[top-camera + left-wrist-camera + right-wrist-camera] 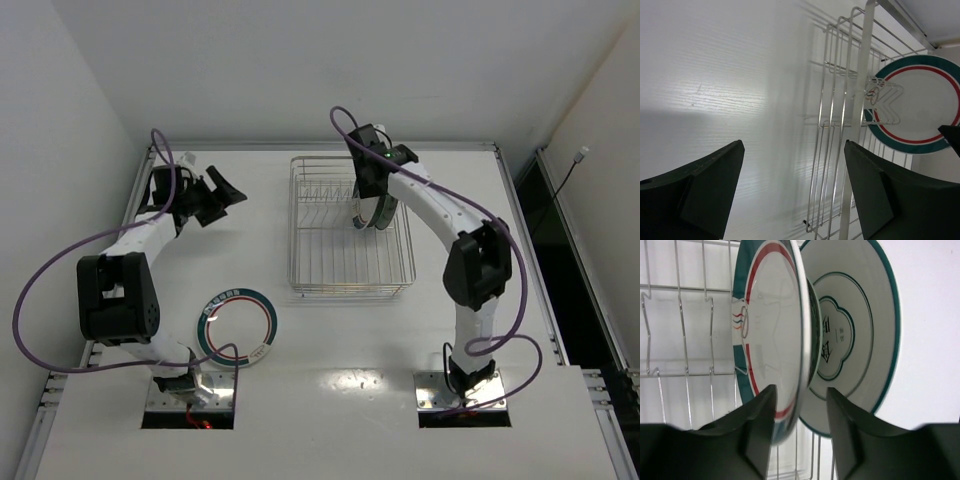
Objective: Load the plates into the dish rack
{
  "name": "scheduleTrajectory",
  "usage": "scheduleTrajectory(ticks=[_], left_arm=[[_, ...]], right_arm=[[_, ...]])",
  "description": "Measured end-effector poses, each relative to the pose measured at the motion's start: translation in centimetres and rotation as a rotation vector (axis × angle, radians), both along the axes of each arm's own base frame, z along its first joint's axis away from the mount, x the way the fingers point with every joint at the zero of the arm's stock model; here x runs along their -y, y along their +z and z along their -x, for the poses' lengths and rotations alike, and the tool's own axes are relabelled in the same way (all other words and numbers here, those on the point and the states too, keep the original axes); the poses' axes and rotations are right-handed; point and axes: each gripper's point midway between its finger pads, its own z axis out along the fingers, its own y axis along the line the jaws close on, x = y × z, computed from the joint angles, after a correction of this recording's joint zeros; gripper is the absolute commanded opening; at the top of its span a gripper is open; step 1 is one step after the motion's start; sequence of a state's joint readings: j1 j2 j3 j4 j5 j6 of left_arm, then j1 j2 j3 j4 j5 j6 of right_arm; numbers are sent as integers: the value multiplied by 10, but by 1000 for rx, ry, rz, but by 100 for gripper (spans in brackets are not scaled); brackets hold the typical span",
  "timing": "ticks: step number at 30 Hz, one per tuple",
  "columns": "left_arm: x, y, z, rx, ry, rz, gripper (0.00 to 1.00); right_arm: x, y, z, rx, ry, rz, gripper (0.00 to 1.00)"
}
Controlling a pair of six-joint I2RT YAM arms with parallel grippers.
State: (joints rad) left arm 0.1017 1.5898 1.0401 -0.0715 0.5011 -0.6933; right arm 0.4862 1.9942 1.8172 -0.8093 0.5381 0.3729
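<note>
The dish rack (350, 225) is a silver wire basket at the table's middle. Two plates stand upright in it at its right end. In the right wrist view the nearer plate (770, 325) is white with teal and red rim rings. A second plate (860, 335) with a teal rim stands close behind it. My right gripper (799, 415) is open, its fingers either side of the nearer plate's lower rim; it also shows from above (365, 205). A teal-green rimmed plate (237, 325) lies flat on the table. My left gripper (215, 195) is open and empty left of the rack.
In the left wrist view the rack's wire wall (840, 125) stands ahead, with the ringed plate (920, 105) behind it. My left gripper (792, 190) hangs over bare white table. Upright tines (320, 190) fill the rack's far left part.
</note>
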Motion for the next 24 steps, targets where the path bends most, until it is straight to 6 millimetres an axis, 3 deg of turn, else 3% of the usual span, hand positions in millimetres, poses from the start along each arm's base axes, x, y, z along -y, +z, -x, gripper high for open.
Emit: scheduleTrajectory(ticks=[3, 7, 11, 13, 17, 19, 24], left_arm=[[-7, -3, -1, -9, 30, -35, 79], [-26, -3, 5, -29, 112, -128, 79], [-57, 9, 14, -63, 244, -246, 79], [-73, 14, 19, -79, 293, -276, 88], [-103, 5, 44, -152, 352, -278, 92], [-111, -10, 61, -204, 358, -256, 92], [-98, -57, 112, -392, 288, -189, 92]], right_arm=[[1, 15, 7, 19, 12, -13, 53], [0, 55, 24, 96, 37, -66, 56], [-4, 92, 61, 188, 109, -164, 64], [-4, 97, 85, 208, 153, -214, 68], [-8, 76, 130, 190, 259, -317, 72], [-12, 52, 149, 154, 303, -362, 73], [-24, -10, 188, 7, 373, -434, 73]])
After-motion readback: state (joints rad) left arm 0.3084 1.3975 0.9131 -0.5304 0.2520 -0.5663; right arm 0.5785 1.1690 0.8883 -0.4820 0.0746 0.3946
